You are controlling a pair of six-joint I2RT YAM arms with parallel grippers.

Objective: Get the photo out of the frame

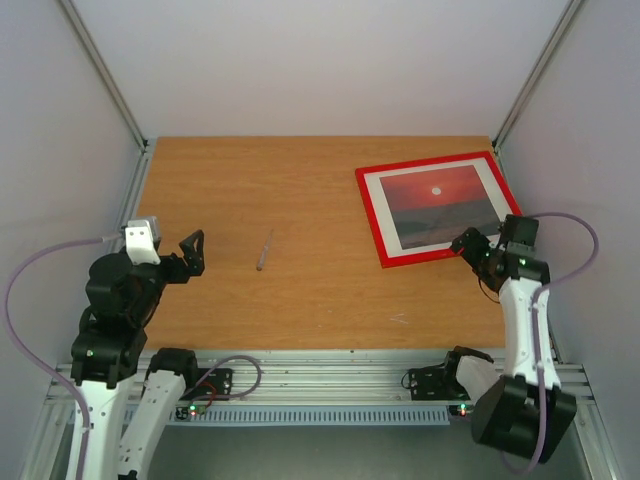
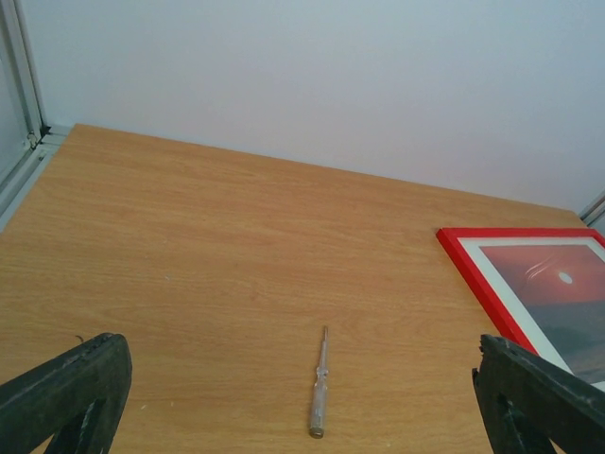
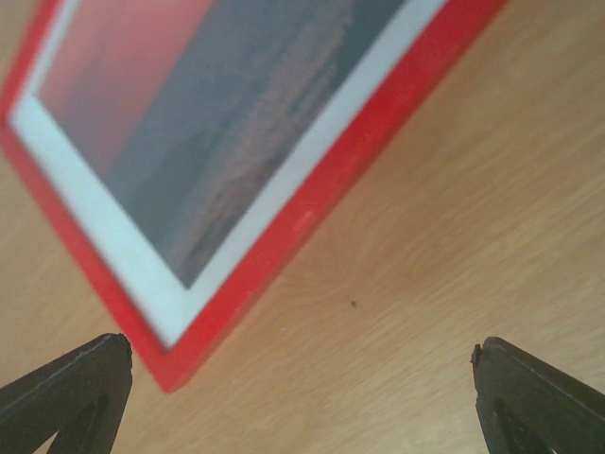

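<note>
The red frame (image 1: pixel 372 215) lies flat at the back right of the table, with the sunset photo (image 1: pixel 440 203) inside a white border. The frame also shows in the left wrist view (image 2: pixel 482 284) and close up in the right wrist view (image 3: pixel 312 222), with the photo (image 3: pixel 217 104) above it. My right gripper (image 1: pixel 468 243) is open and empty, hovering just off the frame's near edge, a corner (image 3: pixel 175 374) in view beside its left finger. My left gripper (image 1: pixel 192 252) is open and empty at the near left, far from the frame.
A small clear-handled screwdriver (image 1: pixel 264 250) lies on the wooden table (image 1: pixel 300 300) left of centre, also in the left wrist view (image 2: pixel 319 397). White walls and metal posts enclose the table on three sides.
</note>
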